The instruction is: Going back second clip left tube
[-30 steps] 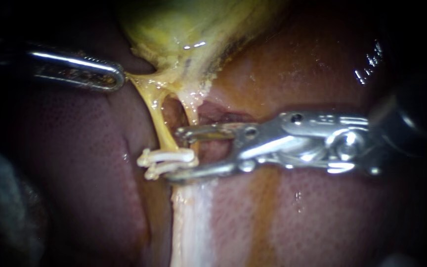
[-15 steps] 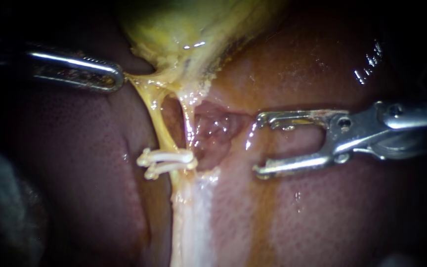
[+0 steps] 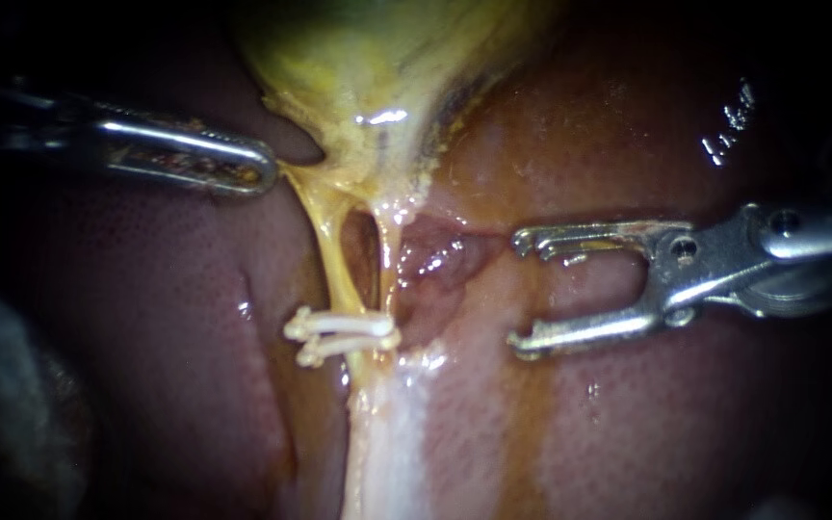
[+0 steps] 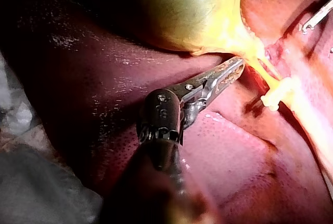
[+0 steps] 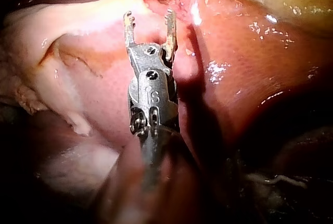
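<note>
Step (judged): back-off of right tool after 2nd clip. Two clips sit on left tube, so clipping looks done; only clearance left.

left tool [image 3: 260,169]: jaws together, no gap seen. Tip sits in yellow tissue [image 3: 305,183] just under gallbladder [image 3: 368,58]. Tissue tents toward tip, so reads as gripped, tho the bite itself is partly hidden.

Why held so: sideways pull keeps left tube [image 3: 334,260] taut & lifted off liver [image 3: 166,318], w/ a window btwn it & the thinner right tube [image 3: 389,255]. Gives a clear look at the clips.

clips [image 3: 344,332]: two, white, side by side across lower end of left tube, just above the pale band [image 3: 382,443]. Approx square to tube. Far ends come close to right tube; can't tell if touching.

right tool [image 3: 524,292]: jaws wide open, nothing btwn them, no clip loaded. Hangs over liver beside red raw patch [image 3: 435,260], well apart from both tubes & clips. Right wrist view agrees: both jaw tips free, tissue ahead untouched.

Why open (judged): open jaws come away w/o snagging clip or tube.

Risk: left tool tension on a thin tube; harder pull could strain it at the clips.
</note>
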